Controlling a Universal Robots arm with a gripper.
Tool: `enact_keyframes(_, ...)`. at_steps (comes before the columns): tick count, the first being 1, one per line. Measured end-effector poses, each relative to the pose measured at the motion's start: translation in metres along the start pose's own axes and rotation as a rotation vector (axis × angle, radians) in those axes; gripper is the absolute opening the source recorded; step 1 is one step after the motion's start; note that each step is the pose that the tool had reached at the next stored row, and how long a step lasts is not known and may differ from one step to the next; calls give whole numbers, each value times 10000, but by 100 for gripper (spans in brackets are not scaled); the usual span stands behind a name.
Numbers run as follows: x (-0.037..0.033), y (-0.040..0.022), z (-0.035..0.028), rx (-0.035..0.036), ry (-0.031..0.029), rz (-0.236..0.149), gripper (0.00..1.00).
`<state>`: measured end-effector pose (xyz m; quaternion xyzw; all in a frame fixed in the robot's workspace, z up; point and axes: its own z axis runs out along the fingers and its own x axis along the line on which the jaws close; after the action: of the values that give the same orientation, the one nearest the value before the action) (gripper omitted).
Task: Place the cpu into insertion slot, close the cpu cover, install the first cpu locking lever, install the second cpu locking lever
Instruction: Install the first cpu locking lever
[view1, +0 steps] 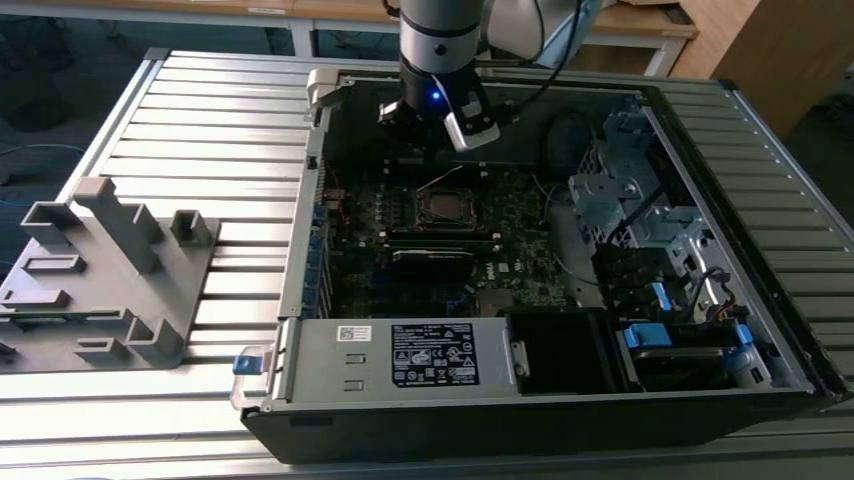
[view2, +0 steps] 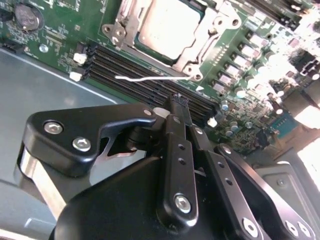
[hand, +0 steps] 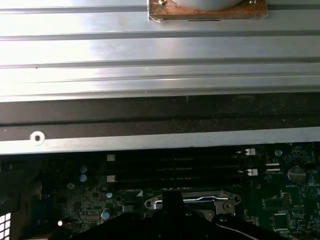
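Nearest, the jaws are pinched together, empty, over the black memory slots (view2: 125, 67). Just past their tips runs a thin locking lever (view2: 150, 78), probably stiff, springy wire, best pressed near its free end. Farther on, the cpu (view2: 167, 27) sits framed by the cpu cover (view2: 200, 55); slot ridges could snag a low approach.

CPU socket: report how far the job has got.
Done: the cpu sits in the insertion slot, and the cpu cover looks lowered over it. In hand: the gripper, shut and empty, hangs near a thin locking lever that sticks out unlatched. Left: at least that lever; the other I cannot judge.
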<state>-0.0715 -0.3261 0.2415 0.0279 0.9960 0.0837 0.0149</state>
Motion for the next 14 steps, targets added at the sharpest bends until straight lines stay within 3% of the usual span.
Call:
enact_keyframes(3, -55, 2, 6, -3, 1, 0, 11)
enact_keyframes(14, -71, -2, 37, 9, 0, 0, 11)
